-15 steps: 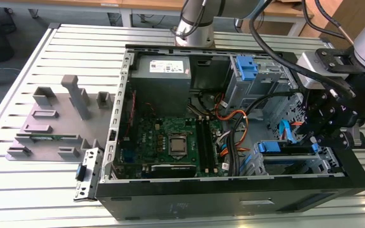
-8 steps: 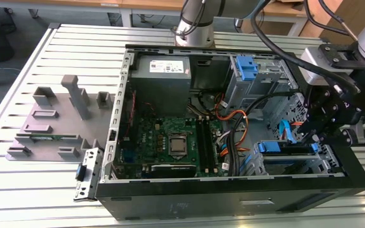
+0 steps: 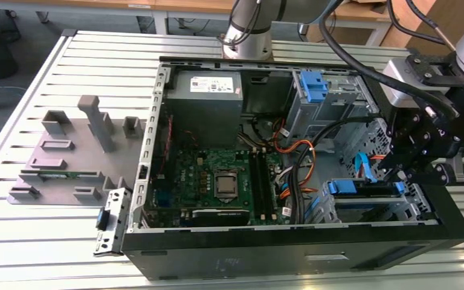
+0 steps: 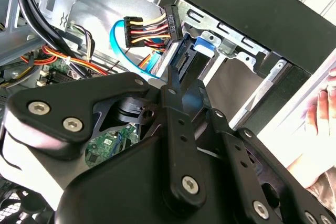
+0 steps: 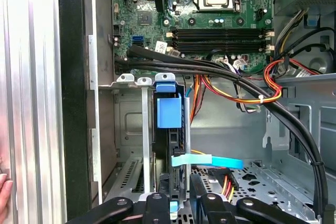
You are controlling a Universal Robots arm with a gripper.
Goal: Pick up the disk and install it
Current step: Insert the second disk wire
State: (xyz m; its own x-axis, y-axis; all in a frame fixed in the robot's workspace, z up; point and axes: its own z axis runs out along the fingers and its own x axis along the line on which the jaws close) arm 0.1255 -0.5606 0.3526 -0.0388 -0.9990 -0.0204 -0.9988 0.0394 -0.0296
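Disk (image 5: 169, 111) caged; exterior: power supply (image 3: 206, 84).

Your slatted aluminium surface (image 3: 22, 238), grey floor (image 3: 31, 27) behind, wooden desk edge (image 3: 176, 6) beyond it.

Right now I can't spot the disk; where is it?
The disk sits in the case's drive bay at the exterior view's right, near the front corner, beside the orange cables, with the pincer at it.

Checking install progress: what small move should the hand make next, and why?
Probably a short push inward: the disk sits in the drive bay slot, the hand is at its cable end, and full seating cannot be confirmed.
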